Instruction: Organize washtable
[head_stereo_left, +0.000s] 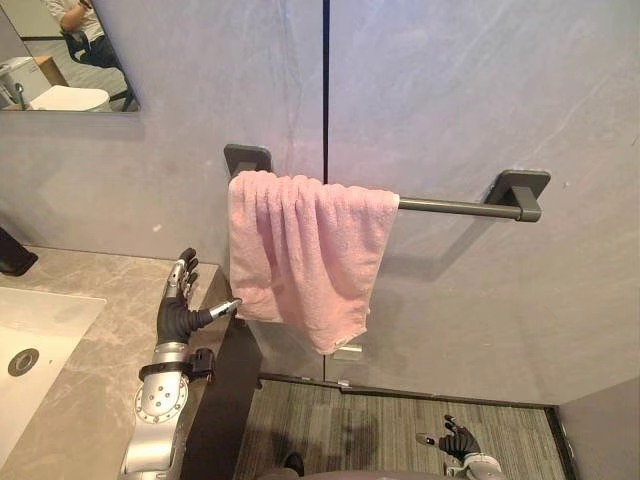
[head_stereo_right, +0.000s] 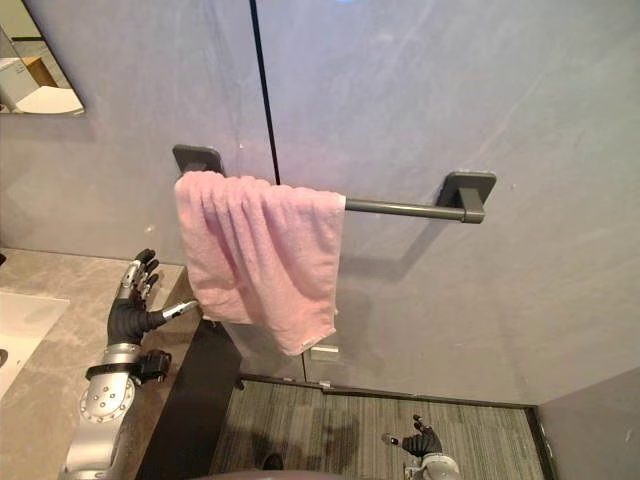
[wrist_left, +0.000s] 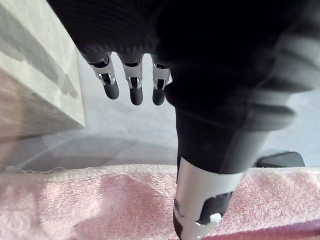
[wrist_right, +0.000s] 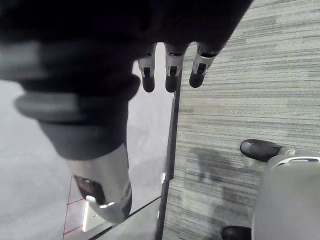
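I see bench (head_stereo_left: 100, 370) and sink (head_stereo_left: 45, 320) cut off at frame edge. Pink towel (head_stereo_left: 300, 250) hides left half of bar (head_stereo_left: 450, 207); it hangs draped, long axis vertical, lower corner toward floor (head_stereo_left: 380, 430). Left hand (head_stereo_left: 178, 308) above bench, fingers straight, empty; thumb at towel edge, contact unclear. Right hand (head_stereo_left: 460, 440) low over floor, fingers relaxed, empty.

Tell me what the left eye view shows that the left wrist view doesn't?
Left eye view: the white sink, the wall mirror, the long dark grey towel bar and the right hand low over the carpet. Left wrist view: the stitched edge of the pink terry towel up close. Shared: that towel and the open left hand.
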